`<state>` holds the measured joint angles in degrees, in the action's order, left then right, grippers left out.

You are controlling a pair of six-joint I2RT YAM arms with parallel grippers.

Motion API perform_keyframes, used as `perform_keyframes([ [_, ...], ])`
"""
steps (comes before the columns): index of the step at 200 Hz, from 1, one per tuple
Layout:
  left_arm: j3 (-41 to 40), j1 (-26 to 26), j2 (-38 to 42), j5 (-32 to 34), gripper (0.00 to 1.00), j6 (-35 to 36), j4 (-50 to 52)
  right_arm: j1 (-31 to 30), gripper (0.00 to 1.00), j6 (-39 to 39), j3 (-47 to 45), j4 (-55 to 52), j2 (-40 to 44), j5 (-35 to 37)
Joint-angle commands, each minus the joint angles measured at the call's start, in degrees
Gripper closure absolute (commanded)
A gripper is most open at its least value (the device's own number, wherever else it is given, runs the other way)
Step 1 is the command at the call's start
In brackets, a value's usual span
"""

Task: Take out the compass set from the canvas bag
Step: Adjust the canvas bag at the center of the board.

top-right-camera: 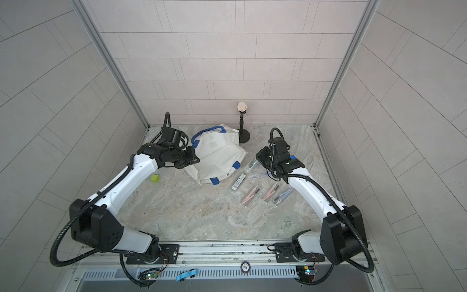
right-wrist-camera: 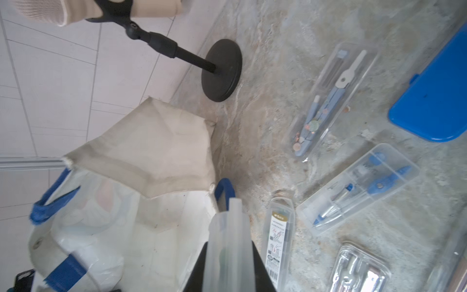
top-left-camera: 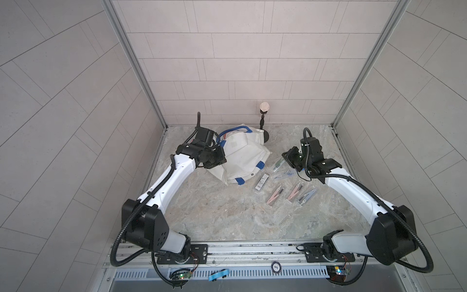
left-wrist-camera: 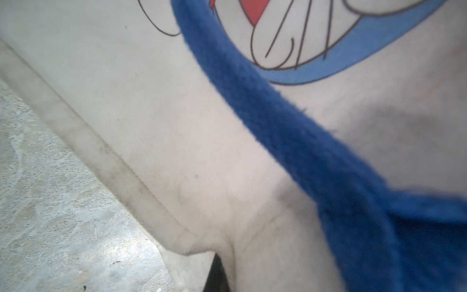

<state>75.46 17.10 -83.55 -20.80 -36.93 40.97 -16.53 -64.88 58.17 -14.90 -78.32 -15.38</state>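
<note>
Right gripper (right-wrist-camera: pixel 228 270) pinched a clear compass pack (right-wrist-camera: pixel 227 227) beside the bag (top-left-camera: pixel 242 156), apparently to lay it with the other packs (top-left-camera: pixel 274 197) on the table (top-left-camera: pixel 214 215), while the left gripper (top-left-camera: pixel 216 161), pressed shut at the bag's side, seemingly steadied it.

Both arms stretch forward; left hand (top-left-camera: pixel 215 161) fully closed, right hand (top-left-camera: pixel 287 158) clamped nearly closed.

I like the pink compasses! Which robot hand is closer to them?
Right. The right fingers, holding a clear pack, are just past the pink compasses; the left fingers press against the bag, farther off.
</note>
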Motion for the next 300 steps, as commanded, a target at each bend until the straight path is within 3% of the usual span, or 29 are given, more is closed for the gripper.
perform_keyframes([
  [1, 3.2, -1.0, 0.7, -1.8, 1.0, -3.3, -0.6, -0.1, 0.98, 3.5, 2.5, -1.3, -7.0, -2.7],
  [84, 7.6, -6.3, -1.3, -13.7, 1.0, -16.4, -0.7, 0.7, 0.98, 2.5, 21.1, 3.1, -33.2, -6.5],
  [132, 3.8, -10.7, -2.1, -22.1, 1.0, -25.1, -3.6, 0.4, 0.96, 0.3, 27.4, 3.0, -42.6, -8.0],
  [176, 3.1, -15.0, -3.3, -22.7, 1.0, -23.5, 0.1, -0.3, 0.93, 3.2, 31.9, -2.1, -46.0, -8.4],
  [203, 4.6, -16.8, -3.8, -20.2, 0.97, -19.4, 6.0, -0.4, 0.83, 3.6, 31.2, -3.9, -45.4, -8.1],
  [221, 6.2, -17.1, -4.0, -17.5, 0.86, -16.0, 10.7, -0.4, 0.74, 3.3, 29.5, -4.4, -43.5, -7.5],
  [261, 7.8, -17.1, -2.8, -11.2, 0.41, -11.3, 16.9, -0.5, 0.62, 3.3, 26.3, -7.2, -39.5, -5.9],
  [263, 7.9, -17.2, -2.6, -10.9, 0.38, -11.1, 17.1, -0.5, 0.61, 3.3, 26.1, -7.3, -39.3, -5.8],
  [269, 8.1, -17.2, -2.3, -10.0, 0.13, -10.7, 17.6, -0.4, 0.6, 3.4, 25.8, -7.4, -38.7, -5.7],
  [274, 8.3, -17.1, -2.0, -9.0, 0.02, -10.0, 18.2, -0.4, 0.59, 3.4, 25.4, -7.6, -38.1, -5.6],
  [300, 10.7, -17.1, -0.6, -3.6, 0.0, -6.9, 22.3, -0.5, 0.53, 4.1, 24.8, -9.3, -34.7, -4.5],
])
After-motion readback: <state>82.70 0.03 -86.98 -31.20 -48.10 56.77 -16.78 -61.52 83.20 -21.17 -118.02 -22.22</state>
